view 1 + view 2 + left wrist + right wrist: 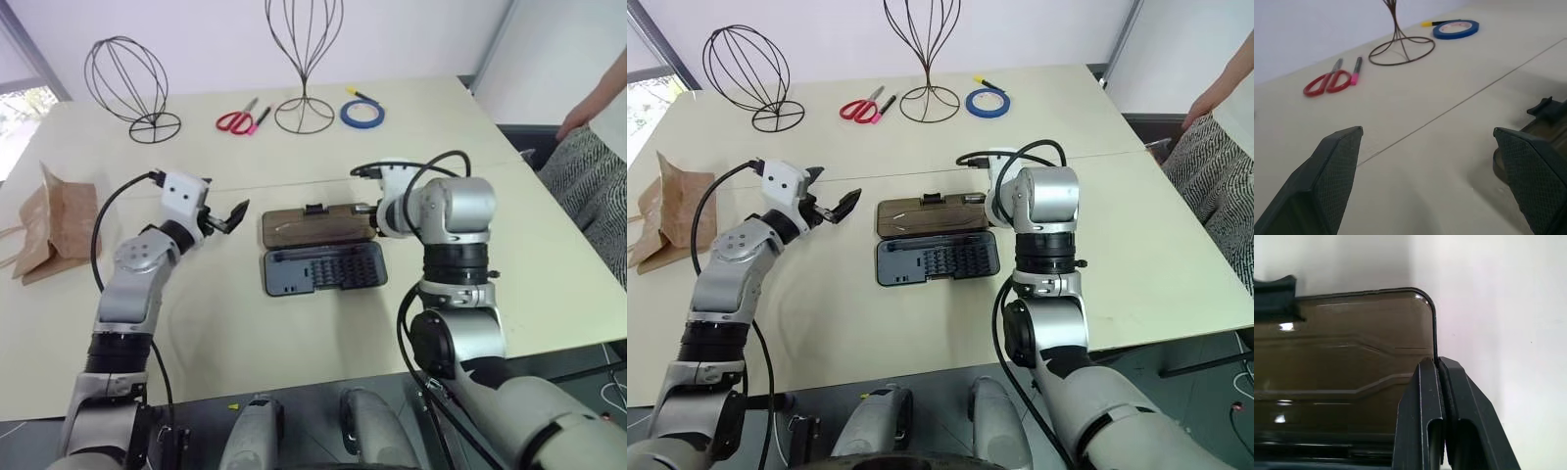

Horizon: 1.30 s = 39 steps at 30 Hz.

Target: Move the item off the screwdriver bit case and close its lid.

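On the table, near the middle, lies one case, open, with its lid folded back flat toward the far edge. My right gripper has its fingers pressed together on the lid's right edge. My left gripper hangs spread wide and empty, just left of the lid. One bag lies by the left edge. Along the far edge: two wire stands, one pair of scissors, one tape roll.
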Motion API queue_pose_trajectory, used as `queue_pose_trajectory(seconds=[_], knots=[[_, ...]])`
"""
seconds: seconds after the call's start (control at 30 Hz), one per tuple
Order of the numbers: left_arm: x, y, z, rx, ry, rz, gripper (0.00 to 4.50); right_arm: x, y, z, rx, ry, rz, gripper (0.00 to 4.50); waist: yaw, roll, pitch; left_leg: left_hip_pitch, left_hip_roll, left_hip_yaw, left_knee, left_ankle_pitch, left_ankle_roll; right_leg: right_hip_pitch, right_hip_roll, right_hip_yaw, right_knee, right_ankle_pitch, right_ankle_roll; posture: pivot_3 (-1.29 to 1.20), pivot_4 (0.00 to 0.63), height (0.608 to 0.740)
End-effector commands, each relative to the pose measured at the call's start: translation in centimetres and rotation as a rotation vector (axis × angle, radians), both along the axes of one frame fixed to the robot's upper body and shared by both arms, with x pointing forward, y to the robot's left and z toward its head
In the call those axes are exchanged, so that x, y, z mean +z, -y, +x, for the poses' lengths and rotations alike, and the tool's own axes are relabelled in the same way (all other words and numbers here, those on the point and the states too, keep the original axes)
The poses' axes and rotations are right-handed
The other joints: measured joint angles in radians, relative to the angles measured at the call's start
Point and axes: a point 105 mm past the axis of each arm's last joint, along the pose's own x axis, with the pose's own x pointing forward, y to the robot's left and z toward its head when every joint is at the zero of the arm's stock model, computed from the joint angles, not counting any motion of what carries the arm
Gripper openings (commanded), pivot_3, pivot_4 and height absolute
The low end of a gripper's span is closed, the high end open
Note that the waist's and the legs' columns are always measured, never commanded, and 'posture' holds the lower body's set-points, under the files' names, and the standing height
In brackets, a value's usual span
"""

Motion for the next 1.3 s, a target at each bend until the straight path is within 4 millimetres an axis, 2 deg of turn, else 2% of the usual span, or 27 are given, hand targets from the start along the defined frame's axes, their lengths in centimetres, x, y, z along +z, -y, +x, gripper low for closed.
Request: queue_pose_trajectory(seconds=[0.03, 0.2, 0.5, 0.8, 1.07, 1.3], knots=[[1.2, 0.7, 0.2, -0.031, 0.047, 0.015, 4.5, 1.5, -1.0, -0.2, 0.019, 0.069, 0.008, 0.05, 0.0, 0.0, 0.0, 0.0, 0.0, 0.0, 0.0, 0.0, 0.0, 0.0, 0.0, 0.0, 0.0, 0.0, 0.0, 0.0, 0.15, 0.74], [1.4, 1.1, 0.5, -0.045, 0.052, 0.016, 4.5, 0.9, -1.5, -0.4, 0.013, 0.051, 0.015, 0.05, -0.003, 0.0, 0.0, 0.0, 0.0, 0.0, 0.0, 0.0, 0.0, 0.0, 0.0, 0.0, 0.0, 0.0, 0.0, 0.0, 0.15, 0.74], [1.7, 1.5, 0.6, -0.054, 0.065, 0.018, 4.5, -2.6, -2.4, -1.5, -0.033, -0.059, -0.012, 0.05, -0.025, 0.0, 0.0, 0.0, 0.0, 0.0, -0.001, 0.0, 0.0, -0.001, 0.0, 0.001, 0.0, 0.0, 0.0, 0.0, 0.15, 0.74], [1.4, 1.7, 0.5, -0.053, 0.064, 0.016, 4.5, -1.9, -3.6, -1.5, 0.004, -0.039, 0.009, 0.05, -0.024, 0.0, 0.0, 0.0, 0.001, 0.0, -0.001, 0.0, 0.0, -0.001, 0.0, 0.001, 0.0, 0.0, 0.0, 0.0, 0.15, 0.74], [1.4, 1.7, 0.5, -0.05, 0.065, 0.014, 4.5, -1.8, -5.6, -2.1, 0.098, -0.023, 0.023, 0.05, -0.025, 0.0, 0.0, 0.0, 0.001, 0.0, -0.001, 0.0, 0.0, -0.001, 0.0, 0.001, 0.0, 0.0, 0.0, 0.0, 0.15, 0.74], [1.4, 1.7, 0.5, -0.049, 0.068, 0.014, 4.5, -2.0, -5.5, -2.1, 0.114, -0.032, 0.018, 0.05, -0.023, 0.0, 0.0, 0.0, 0.001, 0.0, -0.001, 0.0, 0.0, -0.001, 0.0, 0.001, 0.0, 0.0, 0.0, 0.0, 0.15, 0.74]])
